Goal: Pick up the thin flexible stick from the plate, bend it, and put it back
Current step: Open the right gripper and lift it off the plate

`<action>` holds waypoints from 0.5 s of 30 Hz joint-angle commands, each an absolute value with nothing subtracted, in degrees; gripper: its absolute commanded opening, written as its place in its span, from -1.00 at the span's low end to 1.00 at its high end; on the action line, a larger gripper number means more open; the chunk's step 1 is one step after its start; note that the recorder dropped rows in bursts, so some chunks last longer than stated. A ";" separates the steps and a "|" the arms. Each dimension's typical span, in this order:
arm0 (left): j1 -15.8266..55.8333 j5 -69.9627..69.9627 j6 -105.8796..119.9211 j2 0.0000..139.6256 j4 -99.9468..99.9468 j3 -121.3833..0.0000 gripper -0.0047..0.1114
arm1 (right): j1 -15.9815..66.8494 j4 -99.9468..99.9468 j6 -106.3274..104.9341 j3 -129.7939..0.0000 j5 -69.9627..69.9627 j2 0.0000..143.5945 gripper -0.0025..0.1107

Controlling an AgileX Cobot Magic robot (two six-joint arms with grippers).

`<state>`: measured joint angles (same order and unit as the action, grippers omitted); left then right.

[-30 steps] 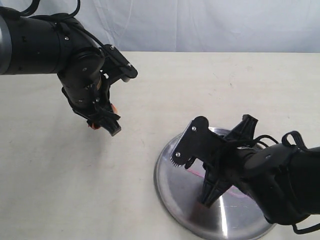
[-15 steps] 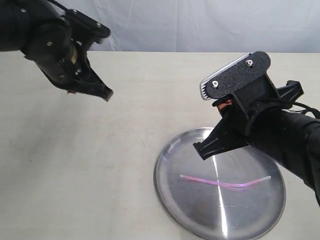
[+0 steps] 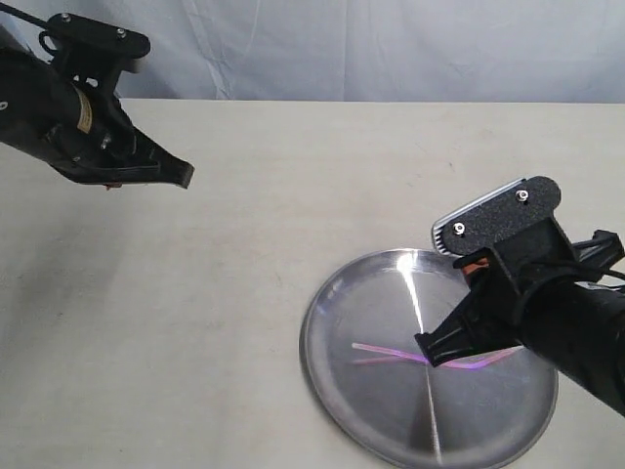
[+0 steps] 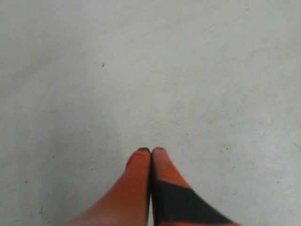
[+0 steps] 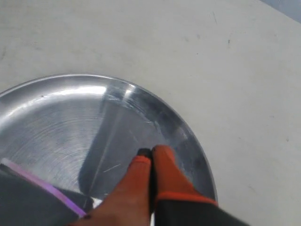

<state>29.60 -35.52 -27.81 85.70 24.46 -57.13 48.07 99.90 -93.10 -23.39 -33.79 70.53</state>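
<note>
The round silver plate [image 3: 344,293] lies at the front right of the table. On it rests the thin pink stick [image 3: 374,348], slightly kinked; only a little of its right part is covered by my right gripper. My right gripper [image 3: 428,350] hovers over the plate's middle, shut, with nothing between its orange fingers. In the right wrist view the gripper [image 5: 151,152] points across the plate [image 5: 56,117] toward its rim, and the stick [image 5: 40,183] runs off to one side, apart from the tips. My left gripper [image 3: 184,178] hangs shut and empty over bare table at the far left, as the left wrist view [image 4: 151,150] shows.
The cream tabletop [image 3: 244,322] surrounds the plate. A pale cloth backdrop [image 3: 391,49] closes the far edge. No other objects show.
The right gripper left the stick lying on the plate, rose, and has now come back down lower over the plate's right half. The left arm has drawn back up and to the left.
</note>
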 commanded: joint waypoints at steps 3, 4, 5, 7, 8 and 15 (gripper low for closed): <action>29.52 -34.48 -28.41 85.06 23.48 -56.87 -0.91 | 48.00 99.95 -92.89 -23.13 -35.00 70.24 -0.97; 29.52 -34.48 -28.41 85.06 23.48 -56.87 -0.91 | 48.00 99.95 -92.89 -23.13 -35.00 70.24 -0.97; 29.52 -34.48 -28.41 85.06 23.48 -56.87 -0.91 | 48.00 99.95 -92.89 -23.13 -35.00 70.24 -0.97; 29.52 -34.51 -28.28 85.06 23.57 -56.87 -0.91 | 48.00 99.95 -92.89 -23.13 -35.00 70.24 -0.97; 29.52 -34.51 -28.28 85.06 23.57 -56.87 -0.91 | 48.00 99.95 -92.89 -23.13 -35.00 70.24 -0.97; 29.52 -34.37 -28.29 85.06 23.94 -56.87 -0.91 | 48.02 99.95 -97.96 -23.13 -41.06 62.74 -0.97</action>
<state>29.60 -35.03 -27.94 85.70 23.88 -56.90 48.07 100.02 -95.76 -23.38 -36.65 67.30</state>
